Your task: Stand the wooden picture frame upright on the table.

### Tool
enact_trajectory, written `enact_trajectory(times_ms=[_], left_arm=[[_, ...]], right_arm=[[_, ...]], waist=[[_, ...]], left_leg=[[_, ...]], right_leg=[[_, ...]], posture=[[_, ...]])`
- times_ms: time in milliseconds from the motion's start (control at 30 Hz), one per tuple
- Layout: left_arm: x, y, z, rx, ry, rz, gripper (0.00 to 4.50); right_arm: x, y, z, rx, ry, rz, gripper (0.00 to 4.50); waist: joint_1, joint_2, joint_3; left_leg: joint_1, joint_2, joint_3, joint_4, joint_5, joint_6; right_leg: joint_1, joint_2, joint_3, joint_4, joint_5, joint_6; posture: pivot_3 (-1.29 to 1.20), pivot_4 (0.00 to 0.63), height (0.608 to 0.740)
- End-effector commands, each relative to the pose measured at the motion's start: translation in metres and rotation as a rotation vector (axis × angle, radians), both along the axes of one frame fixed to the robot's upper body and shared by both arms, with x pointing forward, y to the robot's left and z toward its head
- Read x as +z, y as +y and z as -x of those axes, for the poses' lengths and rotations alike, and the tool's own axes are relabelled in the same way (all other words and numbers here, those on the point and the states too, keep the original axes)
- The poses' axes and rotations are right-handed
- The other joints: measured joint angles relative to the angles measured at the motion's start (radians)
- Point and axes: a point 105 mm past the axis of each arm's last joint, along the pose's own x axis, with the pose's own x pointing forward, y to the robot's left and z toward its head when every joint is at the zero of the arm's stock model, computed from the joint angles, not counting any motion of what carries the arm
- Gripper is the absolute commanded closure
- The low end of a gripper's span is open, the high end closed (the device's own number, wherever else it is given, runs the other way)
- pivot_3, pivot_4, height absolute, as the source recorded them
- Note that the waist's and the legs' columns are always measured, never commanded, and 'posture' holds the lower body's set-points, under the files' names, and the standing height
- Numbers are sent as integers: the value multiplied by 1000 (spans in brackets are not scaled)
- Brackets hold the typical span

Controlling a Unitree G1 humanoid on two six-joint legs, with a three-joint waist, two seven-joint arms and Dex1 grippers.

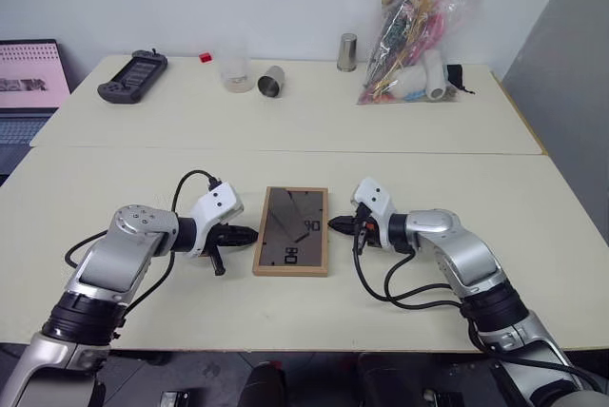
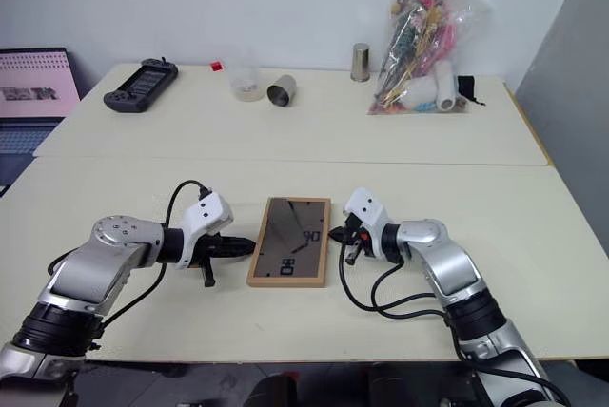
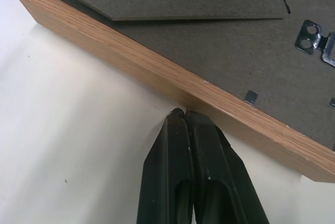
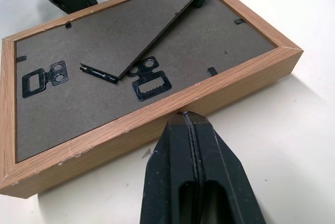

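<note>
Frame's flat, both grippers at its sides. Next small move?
Probably back both shut grippers off the frame and open the left one. The wooden picture frame lies back-up on the table, the left gripper tip at one long edge, the right gripper at the other, stand partly folded out.

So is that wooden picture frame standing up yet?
No. The wooden picture frame lies flat on the table, face down, dark back panel showing.

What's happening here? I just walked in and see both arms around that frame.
The wooden picture frame lies face down on the table, its fold-out stand slightly raised. The left gripper and right gripper, both shut, press their tips against its opposite long edges. It isn't upright yet.
</note>
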Motion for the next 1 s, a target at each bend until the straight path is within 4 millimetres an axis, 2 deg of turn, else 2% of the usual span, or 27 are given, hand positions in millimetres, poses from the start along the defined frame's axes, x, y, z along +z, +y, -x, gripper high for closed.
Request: enact_trajectory(times_ms=[33,133,300,567,733,800,1000], left_arm=[[20,16,-11,76,-74,49,4273],[34,25,-4,105,23,198,3915],[42,42,6,189,260,368,2914],[50,25,16,228,610,571,1232],[33,23,20,275,736,630,190],[27,23,19,300,770,649,35],[1,16,24,375,937,633,35]], right_arm=[[6,-13,-2,-3,-62,38,4500],[4,-27,-6,-38,-70,54,4500],[7,-36,-11,-85,-89,31,4500],[10,-32,-15,-112,-110,2,4500],[9,-31,-13,-124,-106,-11,4500],[9,-30,-11,-125,-103,-13,4500],[7,-26,-2,-92,-86,-14,4500]], waist=[[0,0,0],[1,0,0],[-3,0,0],[-9,0,0],[-16,0,0],[-17,0,0],[-18,0,0]], left_leg=[[0,0,0,0,0,0],[0,0,0,0,0,0],[0,0,0,0,0,0],[0,0,-1,0,0,0],[0,0,-1,0,0,0],[0,0,-1,0,0,0],[0,0,-1,0,0,0]], right_leg=[[0,0,0,0,0,0],[0,0,0,0,0,0],[0,0,0,0,0,0],[0,0,-1,0,0,0],[0,0,-1,1,0,0],[0,0,-1,1,0,0],[0,0,-1,2,0,0]], posture=[[0,150,740],[0,150,740],[0,150,740],[0,150,740],[0,150,740],[0,150,740],[0,150,740]])
